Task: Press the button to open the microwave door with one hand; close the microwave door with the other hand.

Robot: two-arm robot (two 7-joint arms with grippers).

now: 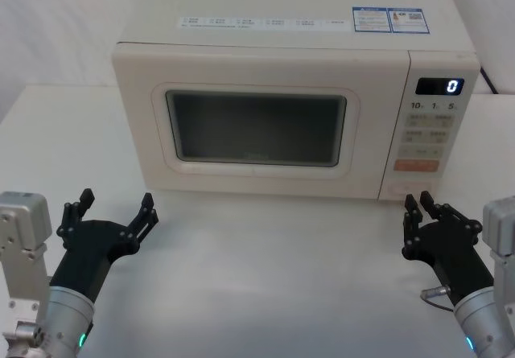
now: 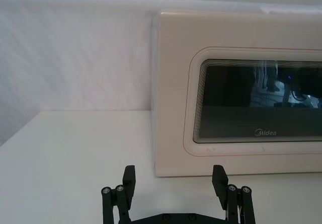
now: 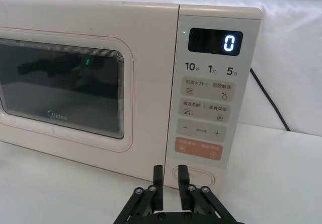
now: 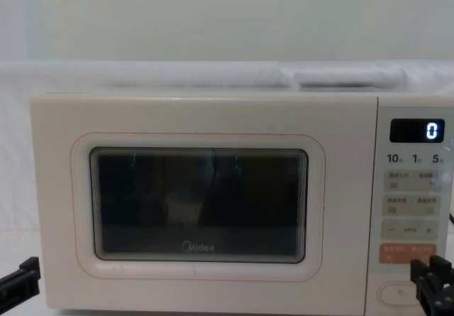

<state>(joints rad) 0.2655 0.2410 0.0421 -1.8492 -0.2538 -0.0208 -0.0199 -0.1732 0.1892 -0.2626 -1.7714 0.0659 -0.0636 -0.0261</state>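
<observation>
The cream microwave (image 1: pixel 265 60) stands at the back of the table with its door (image 1: pixel 257 129) closed and the display reading "0". The wide pill-shaped button (image 1: pixel 410 187) is the lowest key on the right-hand panel. My right gripper (image 1: pixel 418 207) hovers just in front of and below it, fingers drawn nearly together. In the right wrist view the fingertips (image 3: pixel 158 177) partly cover the button (image 3: pixel 201 176) but stop short of the panel. My left gripper (image 1: pixel 117 207) is open above the table before the door's left corner, with the door (image 2: pixel 173 83) ahead of its fingers (image 2: pixel 129 177).
An orange rectangular key (image 3: pixel 198 147) sits just above the button. A black cable (image 3: pixel 269 100) runs down behind the microwave's right side. The white table (image 1: pixel 265 269) stretches between my two arms, and a white cloth backs it.
</observation>
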